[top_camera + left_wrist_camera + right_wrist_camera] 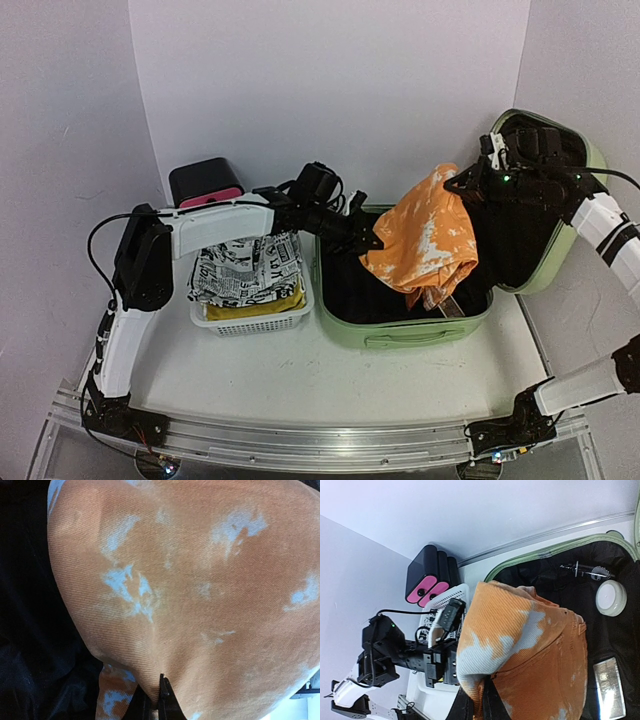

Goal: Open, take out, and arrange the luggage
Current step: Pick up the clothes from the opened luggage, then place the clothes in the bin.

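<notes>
Now | left gripper [374, 240], right gripper [458, 186]: both clamped on one orange cloth [425, 235] | one luggage [400, 330], open | one basket [250, 322]

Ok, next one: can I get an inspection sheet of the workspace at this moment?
Surface: white table, no spills seen.
Job's things: luggage open, lid raised at the right; round white item and silver packet inside.
Clutter: orange garment lifted over the luggage; white basket holding print cloth; black drawer box behind it.
Grippers: left gripper and right gripper each shut on the orange garment, at opposite edges.
Cables: black cable loops off the left arm.
Surroundings: white walls; nothing else seen.
</notes>
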`<state>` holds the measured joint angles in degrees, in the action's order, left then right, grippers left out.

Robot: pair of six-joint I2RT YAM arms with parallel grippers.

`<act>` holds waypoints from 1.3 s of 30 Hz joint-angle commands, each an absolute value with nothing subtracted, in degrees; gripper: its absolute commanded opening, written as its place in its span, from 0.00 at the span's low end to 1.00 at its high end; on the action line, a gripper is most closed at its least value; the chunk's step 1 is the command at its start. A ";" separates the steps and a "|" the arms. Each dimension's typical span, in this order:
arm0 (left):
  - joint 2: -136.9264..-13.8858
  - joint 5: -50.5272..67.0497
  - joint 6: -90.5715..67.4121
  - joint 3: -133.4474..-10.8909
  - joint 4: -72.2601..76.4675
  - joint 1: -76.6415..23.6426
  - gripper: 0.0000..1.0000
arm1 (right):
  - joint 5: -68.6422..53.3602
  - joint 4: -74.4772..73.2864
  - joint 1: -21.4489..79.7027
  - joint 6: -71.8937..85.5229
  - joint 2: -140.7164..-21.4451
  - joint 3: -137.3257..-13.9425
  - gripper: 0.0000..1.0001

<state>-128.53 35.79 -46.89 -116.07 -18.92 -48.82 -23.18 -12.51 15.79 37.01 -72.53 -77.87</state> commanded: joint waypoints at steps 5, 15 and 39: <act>-124.25 37.01 -47.59 -113.50 -13.01 -49.24 0.00 | -31.07 2.09 16.15 43.66 -72.08 -81.27 0.00; -125.24 37.63 -47.88 -116.10 -11.93 -49.77 0.00 | -32.52 5.78 18.19 47.40 -72.94 -82.44 0.00; -92.12 25.74 -44.15 -86.54 -10.11 -46.04 0.00 | -19.56 17.24 47.49 49.79 -92.30 -103.52 0.00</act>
